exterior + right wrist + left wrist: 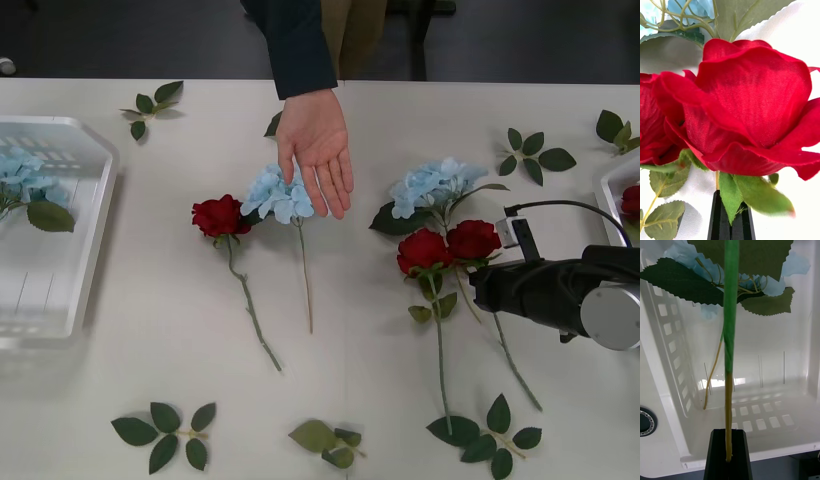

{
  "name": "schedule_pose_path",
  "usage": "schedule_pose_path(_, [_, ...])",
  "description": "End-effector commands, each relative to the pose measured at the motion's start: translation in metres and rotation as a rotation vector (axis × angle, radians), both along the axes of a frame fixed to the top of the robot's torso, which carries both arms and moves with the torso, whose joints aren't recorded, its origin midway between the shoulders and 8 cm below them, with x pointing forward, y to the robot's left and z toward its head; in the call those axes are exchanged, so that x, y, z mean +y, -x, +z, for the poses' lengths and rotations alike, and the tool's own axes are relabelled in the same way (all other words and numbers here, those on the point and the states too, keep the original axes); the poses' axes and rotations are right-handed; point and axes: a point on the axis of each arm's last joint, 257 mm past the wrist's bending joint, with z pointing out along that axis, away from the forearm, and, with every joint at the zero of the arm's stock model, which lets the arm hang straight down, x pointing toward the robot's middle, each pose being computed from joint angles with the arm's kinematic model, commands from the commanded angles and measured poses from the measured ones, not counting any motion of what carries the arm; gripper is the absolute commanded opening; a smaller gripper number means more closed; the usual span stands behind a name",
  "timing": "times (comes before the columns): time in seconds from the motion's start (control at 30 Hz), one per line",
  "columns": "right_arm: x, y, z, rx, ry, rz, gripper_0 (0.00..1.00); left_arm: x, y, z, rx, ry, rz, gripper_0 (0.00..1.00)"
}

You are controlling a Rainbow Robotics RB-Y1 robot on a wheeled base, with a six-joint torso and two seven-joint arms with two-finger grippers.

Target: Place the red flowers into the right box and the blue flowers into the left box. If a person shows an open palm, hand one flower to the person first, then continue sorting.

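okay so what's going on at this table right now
A robot is sorting artificial flowers. Its right gripper is shut on the stem of a red rose lying on the table, and its left gripper is shut on a blue flower's stem over the left box. A person's open palm is held out above the table, beside another blue flower.

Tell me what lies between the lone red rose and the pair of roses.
In the front view, a blue flower with the person's open palm over it.
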Motion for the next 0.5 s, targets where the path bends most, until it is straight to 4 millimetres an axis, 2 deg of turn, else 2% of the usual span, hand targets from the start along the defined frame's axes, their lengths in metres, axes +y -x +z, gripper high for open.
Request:
schedule_pose_path(0.03, [0.010,-0.011,0.029,-0.047,-0.037,0.005,0.00,-0.008,-0.016,0.021,-0.060,0.004,-0.046,0.00])
schedule_pose_path(0.13, [0.009,-0.008,0.062,-0.091,-0.070,0.021,0.00,-0.008,-0.016,0.021,-0.060,0.004,-0.048,0.00])
schedule_pose_path(0.23, [0.006,-0.002,0.105,-0.132,-0.102,0.038,0.00,-0.009,-0.017,0.021,-0.060,0.004,-0.049,0.00])
schedule_pose_path(0.27, [0.006,0.003,0.130,-0.151,-0.120,0.055,0.00,-0.009,-0.017,0.021,-0.060,0.004,-0.049,0.00])
schedule_pose_path(0.3, [0.006,0.006,0.139,-0.157,-0.122,0.064,0.00,-0.009,-0.017,0.021,-0.060,0.004,-0.049,0.00])
schedule_pose_path(0.33, [0.007,0.009,0.160,-0.180,-0.125,0.081,0.00,-0.010,-0.017,0.021,-0.060,0.006,-0.051,0.00])
schedule_pose_path(0.4, [0.009,0.014,0.189,-0.221,-0.135,0.101,0.00,-0.010,-0.017,0.021,-0.060,0.006,-0.051,0.00])
schedule_pose_path(0.43, [0.014,0.018,0.210,-0.257,-0.145,0.118,0.00,-0.010,-0.017,0.021,-0.062,0.006,-0.051,0.00])
schedule_pose_path(0.5, [0.023,0.024,0.237,-0.309,-0.171,0.141,0.00,-0.010,-0.017,0.021,-0.060,0.006,-0.051,0.00])
